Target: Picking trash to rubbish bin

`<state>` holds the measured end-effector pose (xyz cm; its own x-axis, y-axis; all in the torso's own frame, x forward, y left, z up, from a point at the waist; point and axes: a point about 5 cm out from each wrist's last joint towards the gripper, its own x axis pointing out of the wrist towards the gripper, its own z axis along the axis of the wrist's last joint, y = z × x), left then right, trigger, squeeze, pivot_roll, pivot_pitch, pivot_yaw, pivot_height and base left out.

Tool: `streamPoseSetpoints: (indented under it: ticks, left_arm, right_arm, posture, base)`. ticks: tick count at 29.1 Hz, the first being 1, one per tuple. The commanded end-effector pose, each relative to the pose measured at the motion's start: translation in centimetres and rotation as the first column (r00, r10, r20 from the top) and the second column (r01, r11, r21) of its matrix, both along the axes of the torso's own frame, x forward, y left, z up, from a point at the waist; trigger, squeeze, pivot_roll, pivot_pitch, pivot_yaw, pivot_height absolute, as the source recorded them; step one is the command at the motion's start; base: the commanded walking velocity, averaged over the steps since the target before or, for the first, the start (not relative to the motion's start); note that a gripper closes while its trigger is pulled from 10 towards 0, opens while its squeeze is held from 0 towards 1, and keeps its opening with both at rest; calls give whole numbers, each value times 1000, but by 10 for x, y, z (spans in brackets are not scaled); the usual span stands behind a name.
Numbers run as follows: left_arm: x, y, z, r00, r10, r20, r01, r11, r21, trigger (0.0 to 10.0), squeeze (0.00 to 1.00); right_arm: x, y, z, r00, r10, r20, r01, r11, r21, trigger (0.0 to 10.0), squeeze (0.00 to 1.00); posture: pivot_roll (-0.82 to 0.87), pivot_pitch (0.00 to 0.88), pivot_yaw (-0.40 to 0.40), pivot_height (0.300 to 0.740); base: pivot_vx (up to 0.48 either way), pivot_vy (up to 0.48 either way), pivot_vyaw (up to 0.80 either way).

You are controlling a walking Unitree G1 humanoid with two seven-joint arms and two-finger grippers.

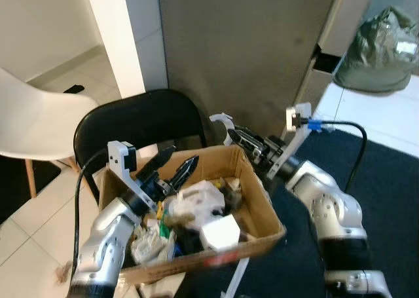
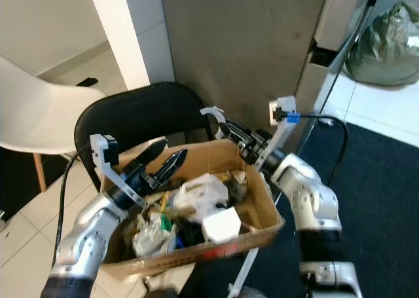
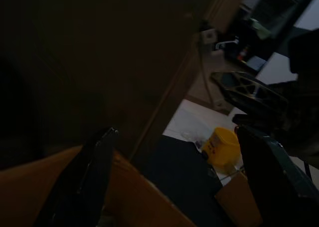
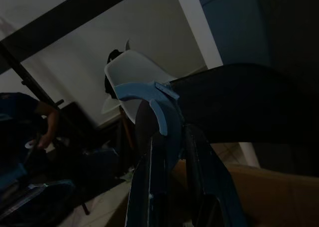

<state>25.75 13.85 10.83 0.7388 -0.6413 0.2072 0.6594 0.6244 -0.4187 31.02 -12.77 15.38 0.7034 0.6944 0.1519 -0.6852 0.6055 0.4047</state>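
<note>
A grey wall (image 1: 249, 55) stands just beyond both hands, so there is little open room ahead; the freer room looks to be to the right hand's outer side, over the dark carpet (image 1: 386, 180). A black chair (image 1: 141, 124) sits behind the left hand, a white chair (image 1: 33, 124) farther out on that side, and a green bag (image 1: 380, 49) lies well beyond the right hand on the tiled floor. Between the hands is the box (image 1: 262, 206), an open cardboard carton serving as the bin, heaped with trash (image 1: 196, 203): white plastic, crumpled wrappers, a white carton, all below the rim or level with it. The left hand (image 1: 175, 167) hangs over the box's far-left part with its two fingers spread apart and nothing between them, pointing across the heap, probably so that anything it drops lands inside. The right hand (image 1: 229, 131) is at the box's far rim, its fingers nearly together around a white curved scrap (image 4: 149, 100), seemingly a piece of trash carried to the edge for dropping. The rim under it is the edge to clear, and the heap leaves little depth.
</note>
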Motion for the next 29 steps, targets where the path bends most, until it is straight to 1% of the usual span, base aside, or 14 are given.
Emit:
streamPoseSetpoints:
  ticks: [1,2,3,17,20,22,23,24,25,26,27,28,29]
  left_arm:
    - [-2,1,-1,1000,10,-17,-10,1000,-11,10000,0]
    - [-2,1,-1,1000,10,-22,-10,1000,-13,10000,0]
    - [-3,1,-1,999,8,-35,-8,1000,-17,10000,0]
    - [-7,1,0,996,-12,-90,10,999,-32,10000,0]
    - [-8,1,-2,989,-8,-145,0,998,-56,10000,0]
    - [-9,2,-3,984,-3,-180,-7,998,-57,10000,0]
    - [-9,2,-5,979,-5,-202,-7,998,-58,10000,0]
    - [-9,2,-5,976,-6,-217,-7,998,-59,10000,0]
    - [-8,3,-6,973,-8,-232,-6,998,-59,10000,0]
    - [-8,3,-8,963,-11,-270,-7,998,-63,10000,0]
    - [-7,3,-9,955,-13,-296,-7,998,-65,10000,0]
    - [-7,2,-12,934,-23,-357,-6,997,-81,10000,0]
    - [-7,2,-12,934,-23,-357,-6,997,-81,10000,0]
  right_arm:
    - [0,0,1,1000,6,12,-6,1000,-1,10000,0]
    - [-1,0,2,1000,13,17,-13,1000,6,10000,0]
    - [-1,0,2,999,21,24,-21,1000,0,10000,1000]
    - [-2,0,0,999,26,23,-25,1000,-12,10000,1000]
    - [-1,0,-1,1000,24,20,-23,1000,-19,10000,1000]
    - [-1,1,-2,1000,23,18,-23,999,-24,10000,1000]
    - [-1,1,-3,1000,23,16,-23,999,-26,10000,537]
    - [-1,1,-3,1000,23,15,-23,999,-26,10000,537]
    - [-1,1,-3,1000,24,14,-23,999,-27,10000,47]
    - [-1,1,-3,1000,24,12,-24,999,-28,10000,0]
    - [-1,1,-3,1000,25,11,-25,999,-28,10000,0]
    - [-1,1,-3,1000,25,10,-25,999,-29,10000,0]
    - [-1,1,-3,1000,25,10,-25,999,-29,10000,0]
  posture:
    - [22,0,0,740]
    - [22,0,0,740]
    - [22,0,0,740]
    - [24,0,-5,740]
    - [25,0,-7,740]
    - [25,0,-7,740]
    - [25,0,-7,740]
    - [25,0,-7,740]
    - [25,0,-7,740]
    - [24,0,-7,740]
    - [24,0,-7,740]
    - [24,0,-7,740]
    - [24,0,-7,740]
  base:
    - [0,0,0]
    - [0,0,0]
    - [0,0,0]
    - [0,0,0]
    - [0,0,0]
    - [0,0,0]
    - [0,0,0]
    - [0,0,0]
    - [0,0,0]
    - [0,0,0]
    - [0,0,0]
    - [0,0,0]
    - [0,0,0]
